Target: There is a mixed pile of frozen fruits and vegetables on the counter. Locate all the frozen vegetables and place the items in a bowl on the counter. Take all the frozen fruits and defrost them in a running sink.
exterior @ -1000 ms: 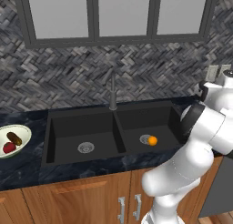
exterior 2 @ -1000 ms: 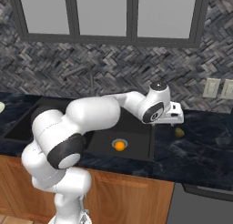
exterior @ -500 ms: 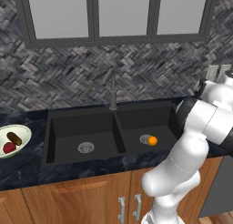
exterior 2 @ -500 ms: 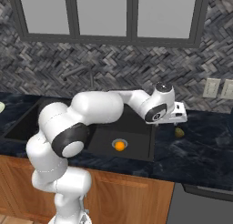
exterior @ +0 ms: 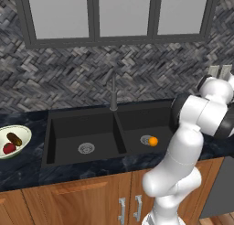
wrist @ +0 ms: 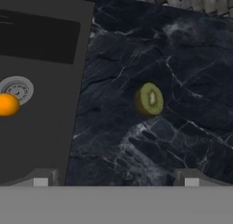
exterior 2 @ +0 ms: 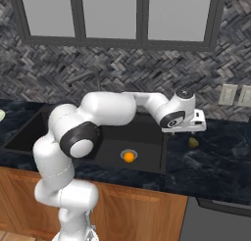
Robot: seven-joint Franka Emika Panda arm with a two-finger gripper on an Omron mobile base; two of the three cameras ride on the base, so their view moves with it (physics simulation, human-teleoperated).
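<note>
Swung further right since earlier frames, hand now over counter right of sink, above olive lump.

Left base view: bowl [exterior: 13, 141] far left on counter [exterior: 27, 174], red round item [exterior: 8, 148] and brown oblong [exterior: 14, 139] inside; vegetables look done. Orange ball [exterior: 153, 141] beside drain in right basin of sink [exterior: 91, 141].

Right base view: gripper [exterior 2: 192, 133] hovering just above halved kiwi [exterior 2: 193, 142] on counter.

Hand view: kiwi ahead, between fingertips [wrist: 190, 177] spread wide, nothing held. Left to do, probably: kiwi into sink, water on.

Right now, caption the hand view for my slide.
Open gripper hovers over the dark counter above a halved kiwi, with the orange ball beside the sink drain.
</note>
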